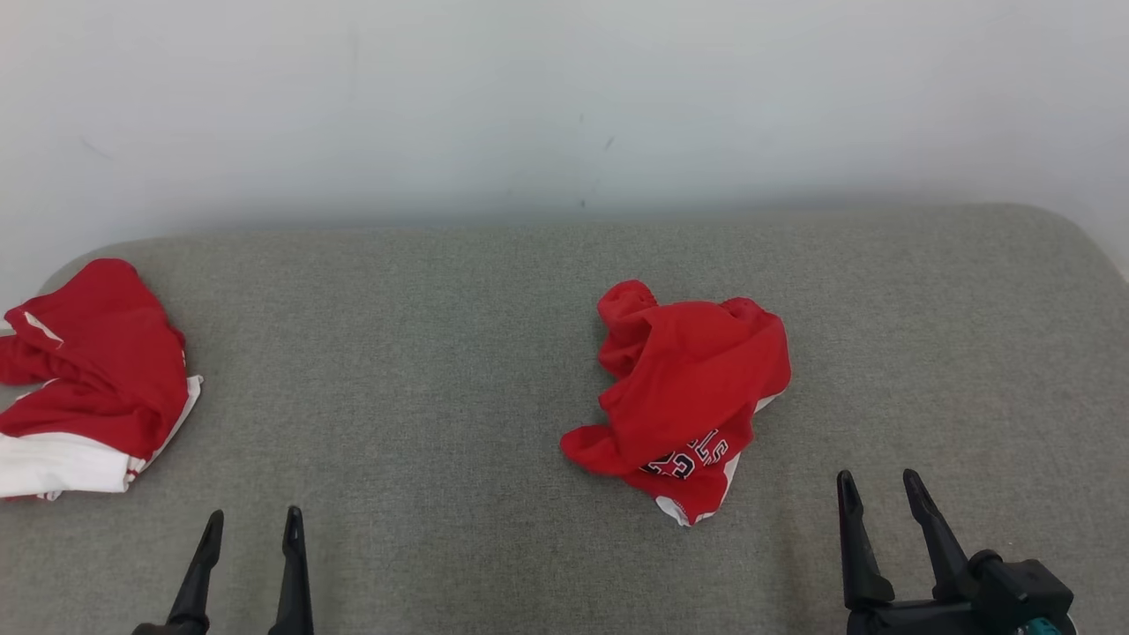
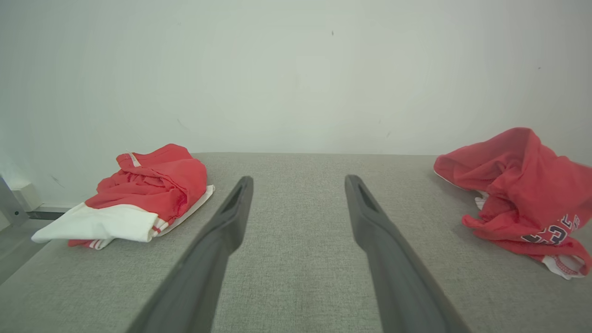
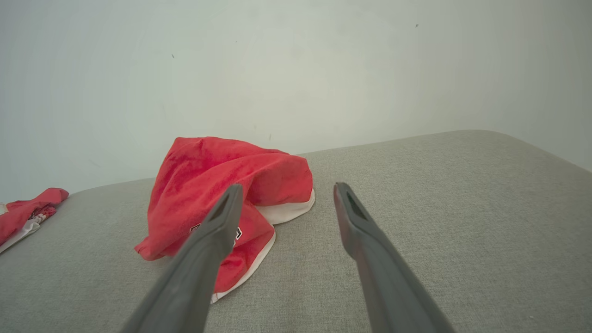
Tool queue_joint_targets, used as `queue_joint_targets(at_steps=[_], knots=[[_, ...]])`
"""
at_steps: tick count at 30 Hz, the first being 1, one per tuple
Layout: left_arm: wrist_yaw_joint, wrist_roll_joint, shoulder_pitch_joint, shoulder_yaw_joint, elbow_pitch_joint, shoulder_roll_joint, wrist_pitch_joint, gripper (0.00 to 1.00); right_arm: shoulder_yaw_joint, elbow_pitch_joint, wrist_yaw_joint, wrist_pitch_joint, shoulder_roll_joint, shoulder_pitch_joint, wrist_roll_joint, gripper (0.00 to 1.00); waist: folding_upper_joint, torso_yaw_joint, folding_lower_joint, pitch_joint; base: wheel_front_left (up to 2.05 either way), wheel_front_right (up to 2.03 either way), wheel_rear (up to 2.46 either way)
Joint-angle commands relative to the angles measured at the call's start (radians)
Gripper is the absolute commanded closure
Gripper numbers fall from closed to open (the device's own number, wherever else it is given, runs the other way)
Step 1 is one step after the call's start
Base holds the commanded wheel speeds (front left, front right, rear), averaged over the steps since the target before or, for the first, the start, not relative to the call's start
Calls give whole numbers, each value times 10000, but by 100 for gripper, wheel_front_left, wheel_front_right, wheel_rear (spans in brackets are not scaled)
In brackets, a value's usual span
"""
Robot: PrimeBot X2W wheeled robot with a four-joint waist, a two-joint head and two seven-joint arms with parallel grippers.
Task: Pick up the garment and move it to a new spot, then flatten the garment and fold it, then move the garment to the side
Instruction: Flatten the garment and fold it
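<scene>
Okay, head view: crumpled red garment (image 1: pixel 688 397) lies right of centre on the grey cushion (image 1: pixel 423 397), with dark numbers at its lower edge. Second red-and-white shirt (image 1: pixel 97 379) is at the left edge. Left gripper (image 1: pixel 254 514) lower left, right gripper (image 1: pixel 878 476) lower right, both spread wide, gripping nothing, clear of the garment.
Left wrist view: fingers apart over bare cushion, shirt mid-left, garment far right.
Right wrist view: fingers apart, garment left of centre, partly behind the left finger.
</scene>
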State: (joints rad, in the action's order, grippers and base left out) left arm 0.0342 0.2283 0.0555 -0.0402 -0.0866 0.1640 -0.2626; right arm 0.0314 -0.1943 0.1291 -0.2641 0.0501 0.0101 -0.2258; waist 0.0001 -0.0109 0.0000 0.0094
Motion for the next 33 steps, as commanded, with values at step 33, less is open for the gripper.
queue_joint_targets(at_steps=[33], knots=[[930,-698,-3130,-4305,-2154,-717,743,0,237,233,31,-5,3,-1135,-738,0,-1,-2511,0,2303,0,0,0]])
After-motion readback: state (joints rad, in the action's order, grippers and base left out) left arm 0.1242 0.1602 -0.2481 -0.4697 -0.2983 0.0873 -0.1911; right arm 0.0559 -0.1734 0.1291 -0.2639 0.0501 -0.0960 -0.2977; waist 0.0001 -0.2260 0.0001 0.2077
